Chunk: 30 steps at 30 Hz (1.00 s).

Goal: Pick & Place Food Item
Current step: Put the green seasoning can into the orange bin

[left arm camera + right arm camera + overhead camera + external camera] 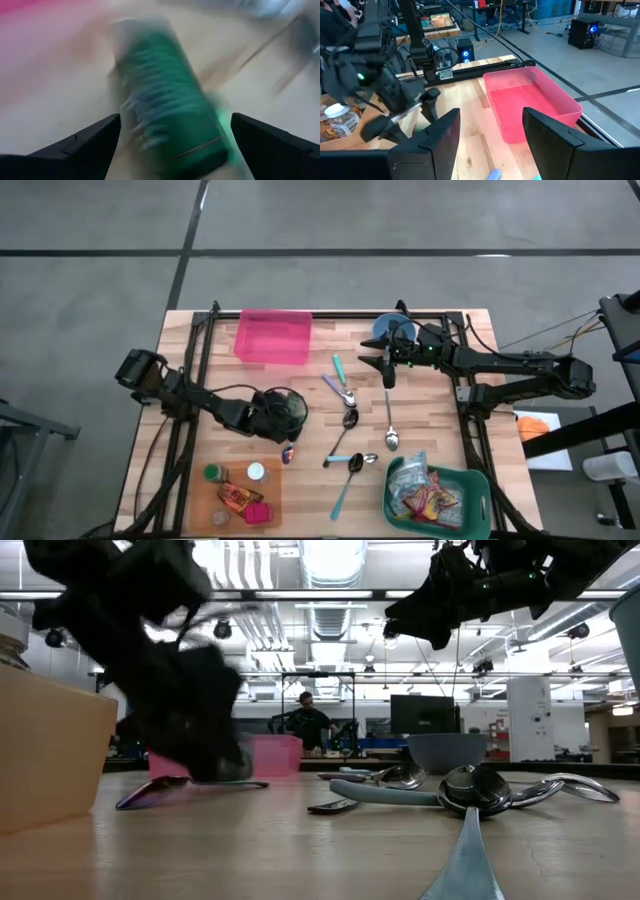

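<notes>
A green food packet [170, 105] with a pale end lies on the wooden table, blurred in the left wrist view. My left gripper [175, 125] is open and slants down over it, one finger on each side; no touch shows. In the high view the gripper [285, 412] partly hides the packet. My right gripper [386, 368] hangs open and empty above the table's far middle, pointing toward the pink bin [530, 100].
The pink bin [273, 337] stands at the far edge, with a blue bowl [393, 330] to its right. Several spoons [350, 420] lie mid-table. A green basket [470, 480] of packets is near right. A wooden tray [235, 490] with jars is near left.
</notes>
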Tool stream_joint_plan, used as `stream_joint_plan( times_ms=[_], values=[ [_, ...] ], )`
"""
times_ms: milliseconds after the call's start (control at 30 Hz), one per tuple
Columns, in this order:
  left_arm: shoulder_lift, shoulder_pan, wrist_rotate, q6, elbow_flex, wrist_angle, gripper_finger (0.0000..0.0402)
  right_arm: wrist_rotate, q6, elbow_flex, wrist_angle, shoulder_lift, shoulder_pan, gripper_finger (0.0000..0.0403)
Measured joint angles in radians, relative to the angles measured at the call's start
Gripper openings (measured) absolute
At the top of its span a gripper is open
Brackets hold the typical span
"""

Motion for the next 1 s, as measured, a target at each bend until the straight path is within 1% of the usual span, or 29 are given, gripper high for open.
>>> stream_joint_plan(
  times_ms=[100,233,533,733,1000],
  values=[
    [0.004,0.000,0.010,-0.018,-0.005,-0.075,0.0383,0.000,0.000,0.000,0.000,0.000,0.000,0.0211],
    [0.002,0.005,0.004,-0.022,-0.002,-0.099,0.0383,0.000,0.000,0.000,0.000,0.000,0.000,0.0211],
    [-0.002,0.015,-0.010,-0.018,-0.001,-0.106,0.0383,0.000,0.000,0.000,0.000,0.000,0.000,0.0211],
    [-0.001,0.009,0.013,-0.019,-0.001,-0.128,0.0383,0.000,0.000,0.000,0.000,0.000,0.000,0.0211],
    [-0.001,-0.001,0.006,-0.094,-0.001,-0.146,0.0383,0.000,0.000,0.000,0.000,0.000,0.000,0.0211]
  ],
)
